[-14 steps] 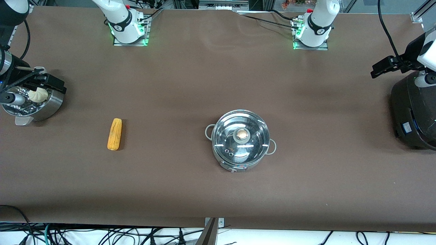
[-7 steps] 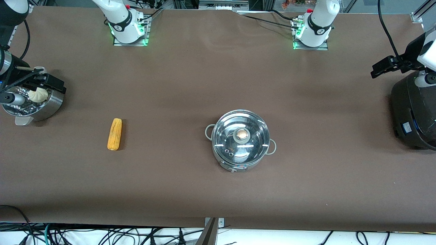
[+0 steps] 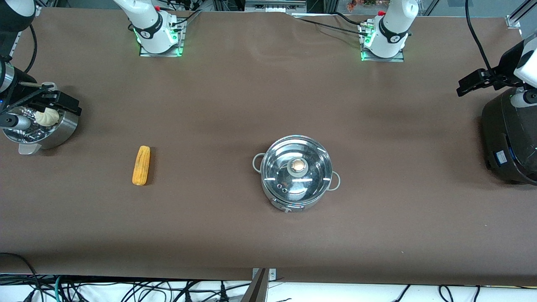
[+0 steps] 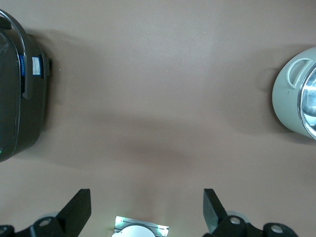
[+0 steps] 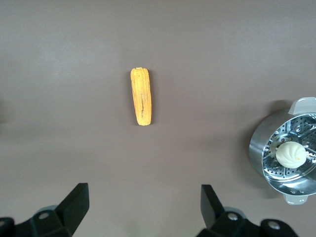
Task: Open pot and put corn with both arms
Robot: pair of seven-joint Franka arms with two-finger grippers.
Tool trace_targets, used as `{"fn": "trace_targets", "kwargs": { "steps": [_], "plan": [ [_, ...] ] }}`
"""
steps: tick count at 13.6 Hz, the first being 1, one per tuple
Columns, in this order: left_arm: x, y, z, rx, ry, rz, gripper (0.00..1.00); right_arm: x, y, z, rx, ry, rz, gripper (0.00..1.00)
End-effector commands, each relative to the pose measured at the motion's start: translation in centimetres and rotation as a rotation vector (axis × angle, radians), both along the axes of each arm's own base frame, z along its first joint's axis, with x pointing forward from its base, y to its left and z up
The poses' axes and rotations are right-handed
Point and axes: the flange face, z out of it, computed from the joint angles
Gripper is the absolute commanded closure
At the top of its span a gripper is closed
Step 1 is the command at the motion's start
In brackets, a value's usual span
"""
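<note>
Flanking table ends: steamer pot (image 3: 44,128) with bun (image 3: 47,116); black cooker (image 3: 509,138).

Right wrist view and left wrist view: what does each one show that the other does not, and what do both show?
Only the right wrist view shows the corn lying on the table and the steamer pot with a white bun in it. Only the left wrist view shows the black cooker and an edge of the pot, with one side handle. Both show brown table and their own gripper's open jaws, right gripper, left gripper, holding nothing.
</note>
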Motion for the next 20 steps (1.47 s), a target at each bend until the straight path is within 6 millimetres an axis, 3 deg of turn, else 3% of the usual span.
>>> {"fn": "trace_targets", "kwargs": {
  "steps": [1,5,7,13,17,20],
  "plan": [
    [-0.5,0.1,0.5,0.011,-0.015,-0.026,0.00,0.3,-0.3,0.5,0.015,-0.006,0.002,0.00],
    [-0.4,-0.1,0.3,0.011,-0.012,-0.021,0.00,0.4,-0.5,1.3,0.014,-0.021,-0.003,0.00],
    [-0.4,-0.2,0.2,0.012,-0.010,-0.020,0.00,0.6,-0.3,0.8,0.009,-0.014,-0.004,0.00],
    [-0.2,-0.2,0.0,0.008,-0.006,-0.030,0.00,2.9,-0.5,-3.9,0.029,0.043,-0.004,0.00],
    [0.5,-0.7,-1.1,-0.029,0.010,-0.027,0.00,5.3,-0.7,-9.5,0.040,0.082,-0.021,0.00],
    [1.0,-2.1,-1.8,-0.032,0.011,-0.038,0.00,7.1,0.8,-12.7,0.043,0.051,0.000,0.00]
  ]
}}
